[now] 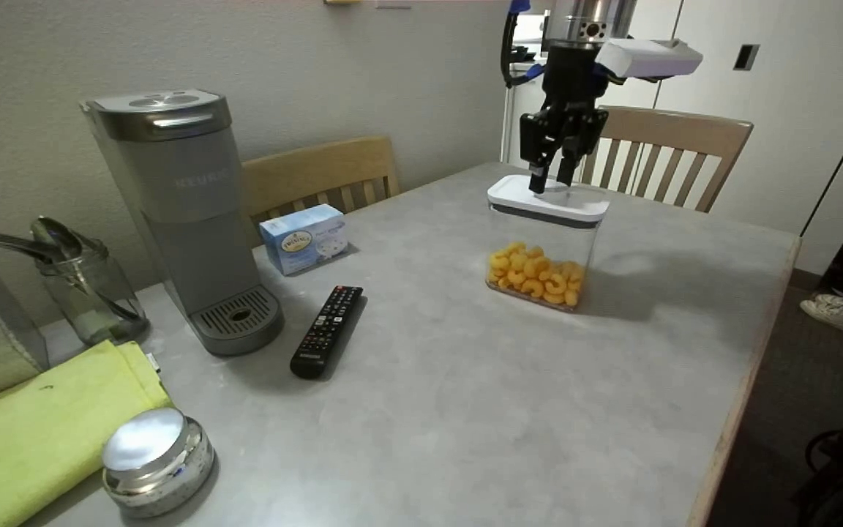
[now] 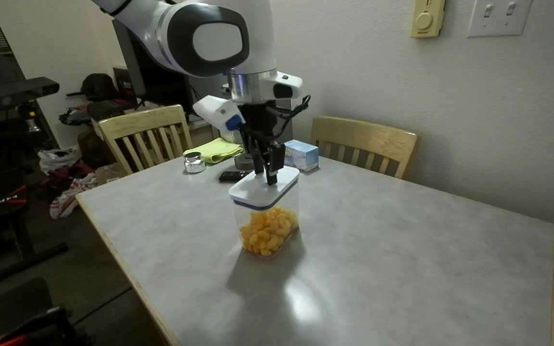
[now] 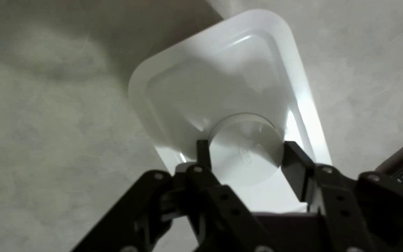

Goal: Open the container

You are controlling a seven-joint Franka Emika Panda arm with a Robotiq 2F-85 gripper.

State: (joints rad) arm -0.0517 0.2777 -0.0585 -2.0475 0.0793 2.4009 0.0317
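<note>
Container [image 1: 542, 238] clear-walled, upright on the counter [image 1: 429, 424], orange puffs [image 1: 535, 278] in the bottom, seen through its sides in both exterior views. White lid [image 2: 258, 192] on top, dark band [image 1: 549, 217] just under its rim. Container well apart from the remote [image 1: 328, 331] and blue-and-white box [image 1: 319, 233].

End effector [image 1: 551, 184] points down at the lid, grasping the round knob [image 3: 246, 154] on it. Wrist view is the one to check: knob between two fingertips [image 3: 203, 152] that look to be touching its sides; faint mark on the knob, not readable. Exterior views too small to judge that contact, but they give the container's sides and the puffs; wrist view gives the lid from above.

Remote whole in an exterior view; wrist view catches a slice at its right edge. Box shows its oval label [image 1: 296, 241] in an exterior view. Coffee maker [image 1: 195, 205] and glass jar [image 1: 92, 307] of utensils [image 1: 59, 238] plain in an exterior view; in an exterior view the arm [image 2: 209, 38] covers much of the coffee maker. Metal tin [image 1: 158, 462] near yellow cloth [image 1: 48, 424], both exterior views. Switch plate [image 2: 499, 18] full in an exterior view.
</note>
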